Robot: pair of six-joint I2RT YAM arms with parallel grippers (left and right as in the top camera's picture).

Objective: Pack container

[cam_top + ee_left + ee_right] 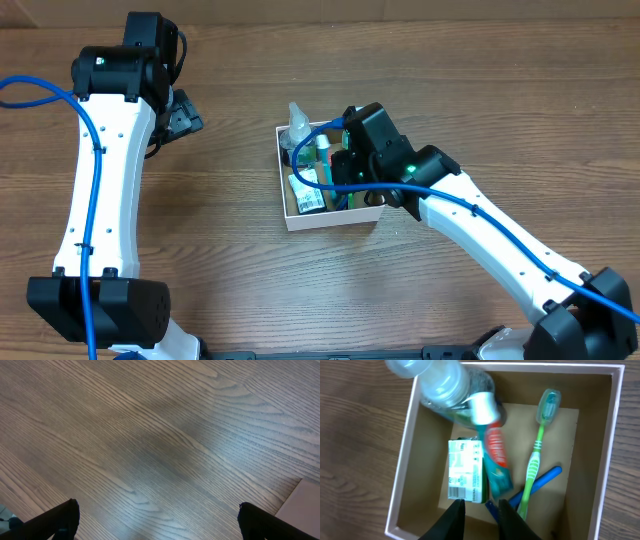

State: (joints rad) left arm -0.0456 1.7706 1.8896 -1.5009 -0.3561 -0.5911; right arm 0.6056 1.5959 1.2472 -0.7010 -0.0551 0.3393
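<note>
Right pincer (481,505) hangs just above the near wall of the container (565,430), pointing down into it. Its two dark fingers stand a little apart, released, with nothing clasped between them. Only the tip of a blue handle (545,477) shows below the gap. The rest of that handle runs off slantwise under a green toothbrush (536,455), so what it belongs to is hard to tell.

The container is a shallow square box with white walls and a brown floor, sitting near the middle of the wooden counter (450,90). Inside, a small green and white carton (465,472) lies along the left wall. A red and teal toothpaste tube (496,457) leans just beside it, white cap towards the far side. The toothbrush lies to the right of both, with bare floor between it and the right wall.

At the far left corner a clear bottle (440,380) leans over the rim. It is blurred and cut off at the top of the wrist view.

From overhead the right arm's head covers much of the box's right half. Bare wood lies open on every side of the box.

Left pincer (157,512) is well apart to the far left, fingers spread wide and empty over bare wood. A pale patch (302,507) at the corner of its view is cut off and unclear.
</note>
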